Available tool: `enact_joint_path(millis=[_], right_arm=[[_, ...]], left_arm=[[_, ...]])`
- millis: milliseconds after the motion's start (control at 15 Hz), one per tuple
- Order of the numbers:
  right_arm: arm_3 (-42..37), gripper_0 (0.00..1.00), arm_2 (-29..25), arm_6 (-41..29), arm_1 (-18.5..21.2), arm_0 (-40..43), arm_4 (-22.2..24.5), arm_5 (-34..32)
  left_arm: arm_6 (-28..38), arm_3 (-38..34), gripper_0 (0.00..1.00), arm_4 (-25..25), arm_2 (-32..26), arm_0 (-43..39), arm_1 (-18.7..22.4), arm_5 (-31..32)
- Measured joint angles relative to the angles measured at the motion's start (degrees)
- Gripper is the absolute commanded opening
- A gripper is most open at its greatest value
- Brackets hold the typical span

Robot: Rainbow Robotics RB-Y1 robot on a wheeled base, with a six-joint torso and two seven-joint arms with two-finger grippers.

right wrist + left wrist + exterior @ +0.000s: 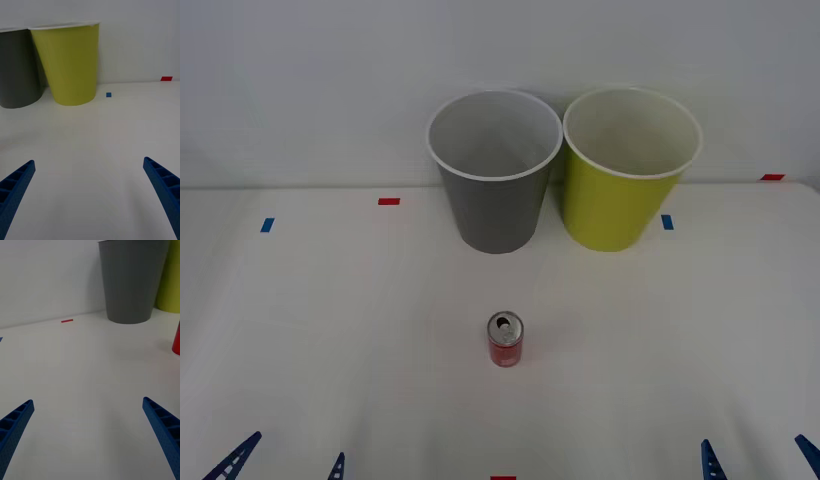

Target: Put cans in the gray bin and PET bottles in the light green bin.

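A small red can [506, 340] with a silver top stands upright in the middle of the white table; its red side [176, 339] also shows in the left wrist view. Behind it, against the wall, stand the gray bin [494, 170] [131, 279] [17, 67] and, to its right, the light green bin [630, 167] [69, 62] [170, 275], both upright and open. My left gripper [285, 462] [88, 435] is open at the table's near left edge. My right gripper [758, 458] [88, 195] is open at the near right edge. Both hold nothing. No PET bottles are in view.
Small red tape marks [388, 201] [772, 177] and blue tape marks [267, 225] [667, 222] lie on the table [340, 330]. Another red mark [502, 478] sits at the near edge. A white wall rises right behind the bins.
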State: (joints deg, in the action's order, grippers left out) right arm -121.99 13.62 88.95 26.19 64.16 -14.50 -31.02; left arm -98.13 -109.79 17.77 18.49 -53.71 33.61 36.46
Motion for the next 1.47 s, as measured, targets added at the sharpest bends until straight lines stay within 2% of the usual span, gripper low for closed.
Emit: enact_joint_path(millis=[267, 467, 600, 1067, 1467], right_arm=[[0.0, 1.0, 0.0, 0.0, 0.0, 0.0, 0.0, 0.0], [0.0, 1.0, 0.0, 0.0, 0.0, 0.0, 0.0, 0.0], [0.0, 1.0, 0.0, 0.0, 0.0, 0.0, 0.0, 0.0], [0.0, 1.0, 0.0, 0.0, 0.0, 0.0, 0.0, 0.0], [0.0, 1.0, 0.0, 0.0, 0.0, 0.0, 0.0, 0.0]], left_arm=[[0.1, 4.2, 1.0, 1.1, 5.2, 9.0, 9.8, 4.7], [0.1, 5.4, 1.0, 2.0, 10.7, 15.9, 14.1, 4.9], [0.1, 6.7, 1.0, 2.5, 14.3, 21.0, 15.5, 4.9], [0.2, 14.6, 1.0, 6.4, 29.6, 41.2, 15.9, 4.8], [0.4, 17.2, 1.0, 7.6, 31.1, 47.8, 11.6, -0.4]])
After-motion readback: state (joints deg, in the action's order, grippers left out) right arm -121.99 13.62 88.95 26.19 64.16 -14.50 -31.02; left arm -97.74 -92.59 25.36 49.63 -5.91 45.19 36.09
